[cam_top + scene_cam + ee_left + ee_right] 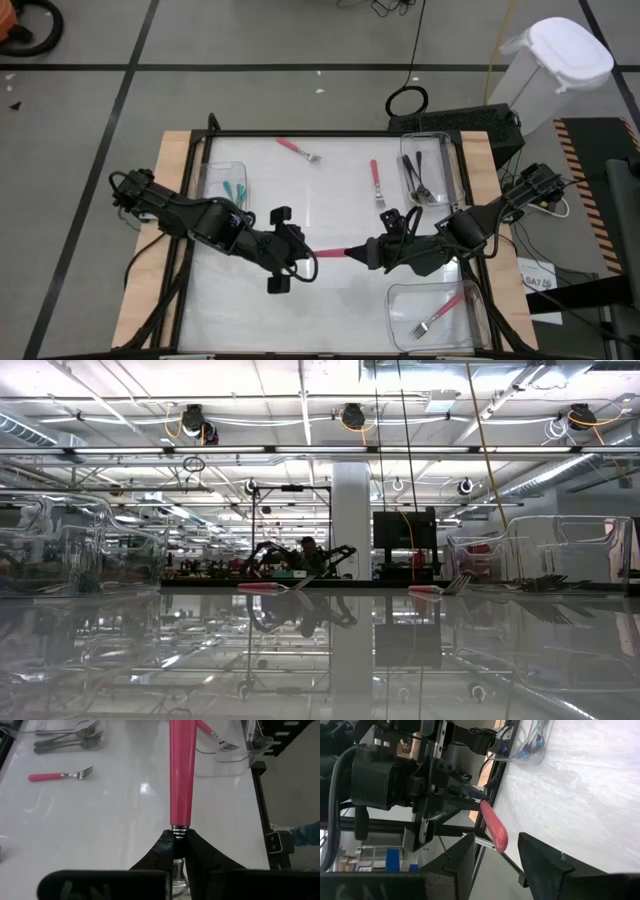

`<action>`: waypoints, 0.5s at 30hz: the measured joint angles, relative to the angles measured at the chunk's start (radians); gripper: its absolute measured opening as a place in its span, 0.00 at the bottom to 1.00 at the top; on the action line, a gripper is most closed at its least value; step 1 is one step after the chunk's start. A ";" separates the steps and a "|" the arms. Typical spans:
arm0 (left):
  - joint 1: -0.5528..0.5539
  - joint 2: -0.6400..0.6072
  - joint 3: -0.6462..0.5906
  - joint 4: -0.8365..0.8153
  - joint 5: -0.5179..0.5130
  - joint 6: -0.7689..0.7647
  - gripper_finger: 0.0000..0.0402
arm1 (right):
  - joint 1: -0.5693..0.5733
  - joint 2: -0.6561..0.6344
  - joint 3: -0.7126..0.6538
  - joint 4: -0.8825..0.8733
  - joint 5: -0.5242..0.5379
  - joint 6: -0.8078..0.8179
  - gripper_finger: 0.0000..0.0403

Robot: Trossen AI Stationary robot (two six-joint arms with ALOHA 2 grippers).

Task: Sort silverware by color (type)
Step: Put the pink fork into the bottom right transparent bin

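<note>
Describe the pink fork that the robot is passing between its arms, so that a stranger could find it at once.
Look at the middle of the white table, where the two dark arms meet. The pink fork hangs there above the surface, its metal neck clamped in the left gripper, its handle end between the open fingers of the right gripper. Every other fork lies flat.

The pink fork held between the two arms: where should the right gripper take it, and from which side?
On the free handle end of the pink fork. The left gripper is shut on its metal neck, so the handle slants upward toward the right gripper, whose open fingers already flank the rounded tip. Come in along the handle's axis from the right.
</note>
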 joint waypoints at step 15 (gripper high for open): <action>0.011 0.000 0.000 0.072 -0.004 -0.032 0.05 | -0.016 0.022 0.000 0.003 0.002 -0.023 0.32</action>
